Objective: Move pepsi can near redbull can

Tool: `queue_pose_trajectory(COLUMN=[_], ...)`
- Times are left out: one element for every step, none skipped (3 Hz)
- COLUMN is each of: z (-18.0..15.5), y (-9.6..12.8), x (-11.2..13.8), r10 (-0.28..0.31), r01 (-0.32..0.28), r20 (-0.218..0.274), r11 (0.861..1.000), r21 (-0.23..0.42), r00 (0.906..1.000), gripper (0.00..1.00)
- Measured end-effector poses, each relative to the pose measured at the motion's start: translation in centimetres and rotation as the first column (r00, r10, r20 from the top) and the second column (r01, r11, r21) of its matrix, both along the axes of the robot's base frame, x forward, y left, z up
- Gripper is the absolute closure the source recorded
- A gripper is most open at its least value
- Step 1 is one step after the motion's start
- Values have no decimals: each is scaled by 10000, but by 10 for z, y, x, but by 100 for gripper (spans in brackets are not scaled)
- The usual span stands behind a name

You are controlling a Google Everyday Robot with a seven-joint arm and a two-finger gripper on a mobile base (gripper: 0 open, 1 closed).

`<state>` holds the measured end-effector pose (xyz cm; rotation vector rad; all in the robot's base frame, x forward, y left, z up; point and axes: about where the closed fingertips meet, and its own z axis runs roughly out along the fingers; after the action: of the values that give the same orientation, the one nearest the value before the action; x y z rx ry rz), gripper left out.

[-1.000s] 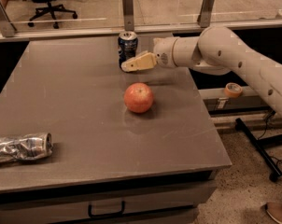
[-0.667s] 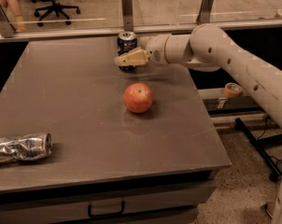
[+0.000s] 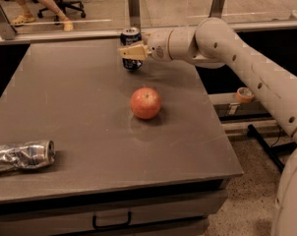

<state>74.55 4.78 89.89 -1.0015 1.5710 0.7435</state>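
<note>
The pepsi can is dark blue with a silver top and stands upright at the far edge of the grey table. My gripper reaches in from the right and is closing around the can's middle, with one cream finger across its front. The redbull can, silver and crumpled, lies on its side at the table's near left edge, far from the pepsi can.
A red apple sits mid-table between the two cans. A glass barrier with metal posts runs behind the table. A seated person's legs are beyond it. A tape roll lies on a ledge to the right.
My gripper moved left from beside the pepsi can onto it and is closing around it. The can has shifted slightly left. The apple and redbull can have not moved.
</note>
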Motion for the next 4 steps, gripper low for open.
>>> queue_pose_trajectory(z=[17,43,57,56], y=[16,45,75,78], x=[-15,-44,-83,-94], r10=[828,2168,3823,4210], r01=[-828,-2145,-3682,-4054], r20=[22,9,-246,-290], r11=[9950,9651,9035,8878], r21=[557,1499,2193,2178], r00=[9966,9762,9237,9066], gripper=[88,100,100,100])
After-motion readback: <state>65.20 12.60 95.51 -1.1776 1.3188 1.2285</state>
